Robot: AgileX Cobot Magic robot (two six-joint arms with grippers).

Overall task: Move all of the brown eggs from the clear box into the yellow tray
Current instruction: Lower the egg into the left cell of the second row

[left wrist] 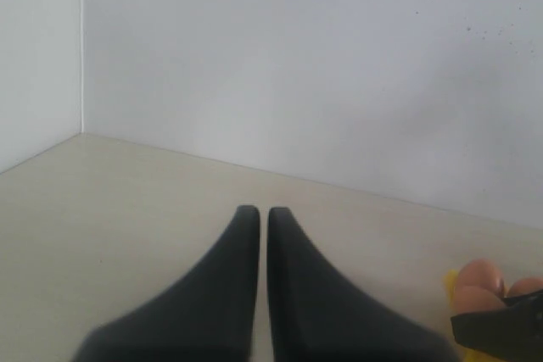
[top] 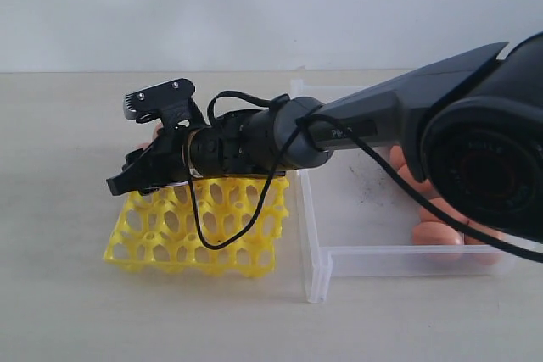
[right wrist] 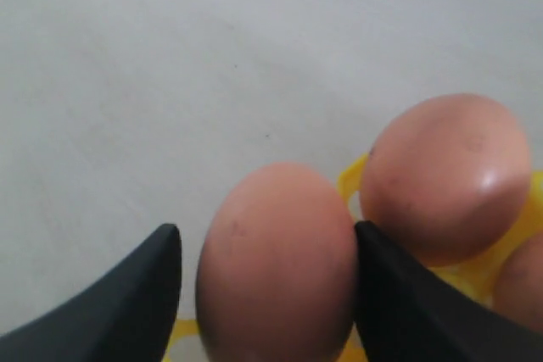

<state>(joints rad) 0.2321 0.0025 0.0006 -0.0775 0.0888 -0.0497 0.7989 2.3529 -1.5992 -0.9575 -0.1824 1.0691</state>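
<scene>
The yellow tray (top: 170, 235) lies left of the clear box (top: 310, 243). My right gripper (top: 136, 146) reaches across over the tray's far left corner. In the right wrist view a brown egg (right wrist: 276, 269) stands upright in a tray cup (right wrist: 475, 273) between the jaws of the right gripper (right wrist: 267, 231). One finger touches the egg and the other stands a little off it, so the gripper is open. Two more eggs (right wrist: 445, 175) sit in cups beside it. A few eggs (top: 437, 233) lie in the box's right part. My left gripper (left wrist: 264, 214) is shut and empty, above bare table.
The right arm (top: 382, 116) and its black cable (top: 225, 235) hang over the tray and the box's left wall. In the left wrist view, eggs (left wrist: 479, 281) and a finger of the right gripper (left wrist: 501, 328) show at the edge. A wall stands behind the table.
</scene>
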